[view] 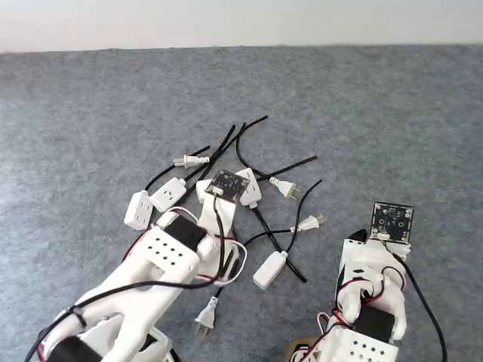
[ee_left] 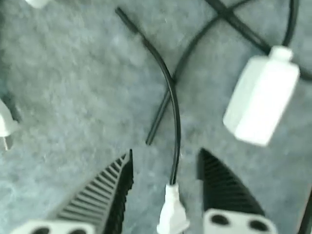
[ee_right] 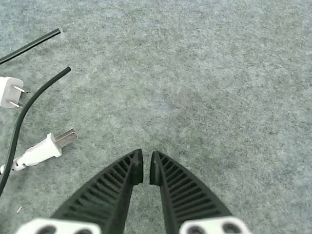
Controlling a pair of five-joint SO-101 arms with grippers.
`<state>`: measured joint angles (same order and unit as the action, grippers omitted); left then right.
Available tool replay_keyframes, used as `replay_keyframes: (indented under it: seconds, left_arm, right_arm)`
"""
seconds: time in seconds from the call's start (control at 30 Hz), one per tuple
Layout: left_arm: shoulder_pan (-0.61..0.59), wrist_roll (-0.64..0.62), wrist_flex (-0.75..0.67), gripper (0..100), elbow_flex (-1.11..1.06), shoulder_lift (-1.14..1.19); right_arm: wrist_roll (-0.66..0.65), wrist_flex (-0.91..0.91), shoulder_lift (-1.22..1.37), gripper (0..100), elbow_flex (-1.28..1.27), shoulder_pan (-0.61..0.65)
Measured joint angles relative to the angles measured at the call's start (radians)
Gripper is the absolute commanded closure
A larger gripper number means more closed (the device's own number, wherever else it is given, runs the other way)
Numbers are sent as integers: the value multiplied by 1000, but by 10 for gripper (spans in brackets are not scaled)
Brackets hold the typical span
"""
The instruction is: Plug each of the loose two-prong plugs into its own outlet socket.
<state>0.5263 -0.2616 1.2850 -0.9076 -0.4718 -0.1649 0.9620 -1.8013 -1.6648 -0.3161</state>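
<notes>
Left wrist view, left end effector wide astride plug, right end effector narrow over carpet

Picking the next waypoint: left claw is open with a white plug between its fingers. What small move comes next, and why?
Probably close the left claw on the white plug. Its body lies between the open fingers, with its black cord running out past the tips, so a grip looks centred. The white socket block lies apart, not yet engaged.
</notes>
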Motion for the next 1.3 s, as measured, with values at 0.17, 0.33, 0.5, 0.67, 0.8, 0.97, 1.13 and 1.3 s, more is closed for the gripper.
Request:
replay_keyframes:
  seconds: [0.17, 0.33, 0.5, 0.67, 0.8, 0.97, 1.13, 1.3]
  left_arm:
    - [18, 15, 38, 757, 0, -17]
    - [23, 21, -6, 757, 0, 101]
    - [29, 21, -97, 773, 0, 275]
    - [112, 21, -146, 941, 5, 341]
    - [180, 21, -167, 987, 12, 345]
    - [181, 78, -173, 988, 9, 354]
    - [176, 103, -169, 988, 2, 304]
    - [175, 103, -169, 988, 2, 157]
  right_arm:
    - [0, 0, 0, 956, 0, 0]
    - [0, 0, 0, 956, 0, 0]
    - [0, 0, 0, 956, 0, 0]
    - [0, 0, 0, 956, 0, 0]
    - [0, 0, 0, 956, 0, 0]
    - [0, 0, 0, 956, 0, 0]
    - [-2, 0, 0, 956, 0, 0]
    - [-2, 0, 0, 956, 0, 0]
